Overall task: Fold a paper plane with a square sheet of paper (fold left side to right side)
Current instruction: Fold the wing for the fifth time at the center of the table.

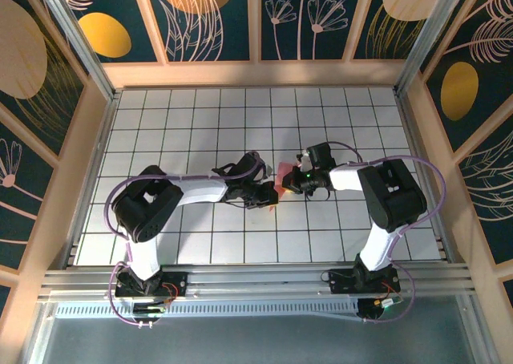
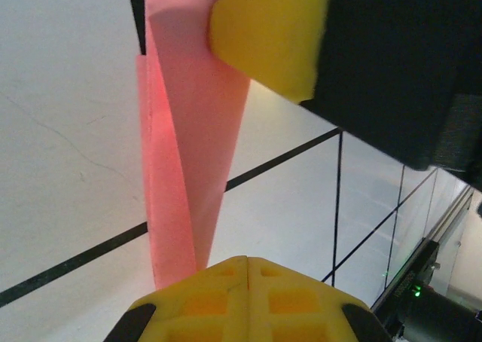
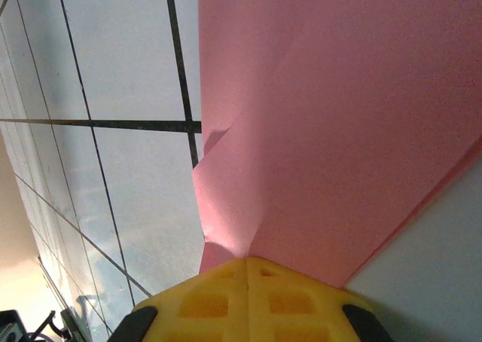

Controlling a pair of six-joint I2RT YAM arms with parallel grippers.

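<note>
Ok so here's where we're at: the right claw is holding the paper at one end, and the left claw (image 2: 247,265) is shut at the other end but not gripping it.

On the left wrist cam, the left claw's yellow fingers (image 2: 203,308) are pressed tight together with no gap. The narrow end of the paper runs down beside the tips and under the left finger. From there the paper looks like a slim folded strip with a long crease, getting wider as it goes away from the claw. At the far end, a yellow finger (image 2: 267,33) of the right claw sits on the paper, with its black body behind it.

Right wrist cam, same story. The fingers (image 3: 203,308) are squeezed together and a broad pink layer fans out from the tips. There's a small rumpled flap at one edge close to them.

From above, we see the two claws meeting nose to nose near the middle of the counter (image 1: 200,123), with just slivers of pink poking out between them. We can't tell if the paper rests on the counter or hangs a bit above it. All around it is white grid tile with dark lines.
</note>
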